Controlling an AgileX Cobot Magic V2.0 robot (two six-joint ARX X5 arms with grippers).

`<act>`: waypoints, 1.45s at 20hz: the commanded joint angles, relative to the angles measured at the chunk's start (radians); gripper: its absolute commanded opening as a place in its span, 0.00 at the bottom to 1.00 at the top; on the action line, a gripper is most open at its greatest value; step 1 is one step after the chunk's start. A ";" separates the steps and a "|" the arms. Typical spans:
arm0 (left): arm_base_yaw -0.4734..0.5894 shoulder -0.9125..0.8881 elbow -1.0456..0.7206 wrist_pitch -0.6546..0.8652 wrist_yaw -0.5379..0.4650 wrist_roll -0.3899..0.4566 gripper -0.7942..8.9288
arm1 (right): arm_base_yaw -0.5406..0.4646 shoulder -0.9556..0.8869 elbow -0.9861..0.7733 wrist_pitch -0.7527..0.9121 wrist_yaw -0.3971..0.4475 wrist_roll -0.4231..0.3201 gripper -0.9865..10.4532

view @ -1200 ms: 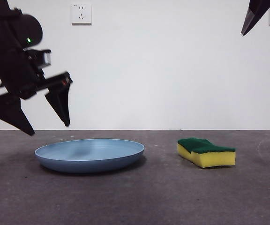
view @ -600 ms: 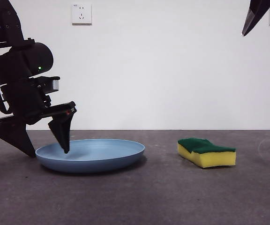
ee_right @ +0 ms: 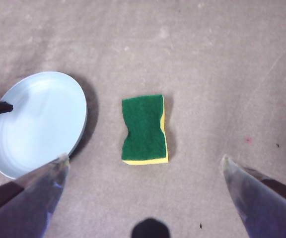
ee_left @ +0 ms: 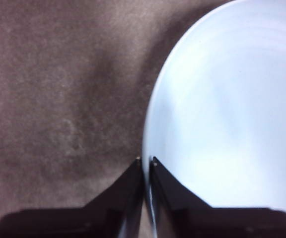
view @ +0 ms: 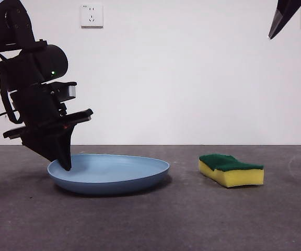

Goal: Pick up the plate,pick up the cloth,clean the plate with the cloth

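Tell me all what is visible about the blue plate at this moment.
The plate is round, wide and shallow, of smooth light-blue plastic as it looks, with a low upturned rim. It lies on the grey table, apart from the sponge. The left pincer is closed on its rim, one jaw inside, one outside.

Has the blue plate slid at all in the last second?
Yes. The plate has shifted toward the sponge, narrowing the gap between them, with the left pincer shut on its rim.

Smooth plastic plate [view: 119,175]; foam sponge [view: 231,170], rough green scouring face
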 commanded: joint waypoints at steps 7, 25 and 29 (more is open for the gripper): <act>-0.006 -0.172 0.051 -0.121 -0.011 0.072 0.07 | 0.092 0.094 0.005 0.035 -0.001 -0.035 0.55; -0.019 -0.542 0.051 -0.284 -0.007 0.075 0.07 | 0.185 0.792 0.334 -0.037 0.131 -0.214 0.50; -0.036 -0.542 0.051 -0.289 -0.007 0.075 0.07 | 0.192 0.857 0.334 -0.014 0.130 -0.216 0.50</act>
